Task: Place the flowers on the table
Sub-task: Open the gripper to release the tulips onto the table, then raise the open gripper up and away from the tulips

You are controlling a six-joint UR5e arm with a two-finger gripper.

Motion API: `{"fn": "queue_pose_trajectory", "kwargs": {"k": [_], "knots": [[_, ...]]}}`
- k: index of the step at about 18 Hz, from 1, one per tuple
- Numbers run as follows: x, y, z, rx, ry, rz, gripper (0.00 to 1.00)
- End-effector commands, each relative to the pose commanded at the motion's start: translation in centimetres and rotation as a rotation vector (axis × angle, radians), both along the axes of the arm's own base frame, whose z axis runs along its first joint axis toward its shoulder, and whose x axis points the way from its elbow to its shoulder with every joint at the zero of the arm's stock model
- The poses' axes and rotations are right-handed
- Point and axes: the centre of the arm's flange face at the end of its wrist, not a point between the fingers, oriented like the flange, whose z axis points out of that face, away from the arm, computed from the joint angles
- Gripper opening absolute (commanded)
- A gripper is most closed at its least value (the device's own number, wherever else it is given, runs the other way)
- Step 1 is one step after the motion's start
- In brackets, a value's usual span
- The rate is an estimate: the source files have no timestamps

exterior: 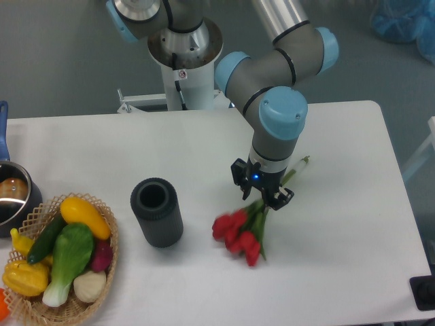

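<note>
Starting nearest us: a wicker basket sits at the bottom-left corner of the white tabletop, filled w/ veg, incl. a yellow squash, a dark green cucumber and a pale green leafy one. Just beyond it on the left edge we see a dark pot, partly cut off by the frame.

Right of the basket, w/ a gap between them, stands a dark cylinder, upright, open top facing us.

Further right, approx mid-tabletop, we find the flowers: red heads blurred and low over the tabletop, pointing down-left, green stems running up-right under the gripper, w/ a pale stem end sticking out past it. They appear to be falling toward the tabletop, but w/ the blur we can't say for sure.

The gripper hangs straight over the stems, pointing down. Its fingers look spread to either side of the stems, not pinching them; a blue light shows on its body.

Behind, the arm's grey links w/ blue caps rise toward the base, mounted just past the far edge of the tabletop, grey floor beyond.
</note>
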Motion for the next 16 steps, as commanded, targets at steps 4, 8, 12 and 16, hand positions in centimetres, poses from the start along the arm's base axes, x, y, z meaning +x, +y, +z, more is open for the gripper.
{"fn": "queue_pose_trajectory", "kwargs": {"k": [4, 8, 12, 16], "knots": [[-1.2, -1.1, 0.6, 0.007, 0.011, 0.025, 1.00], [-2.1, -1.6, 1.1, 0.010, 0.022, 0.037, 1.00], [-3.3, -2.7, 1.6, 0.016, 0.032, 0.062, 1.00], [-4.9, -4.5, 1.6, 0.011, 0.044, 0.029, 1.00]]}}
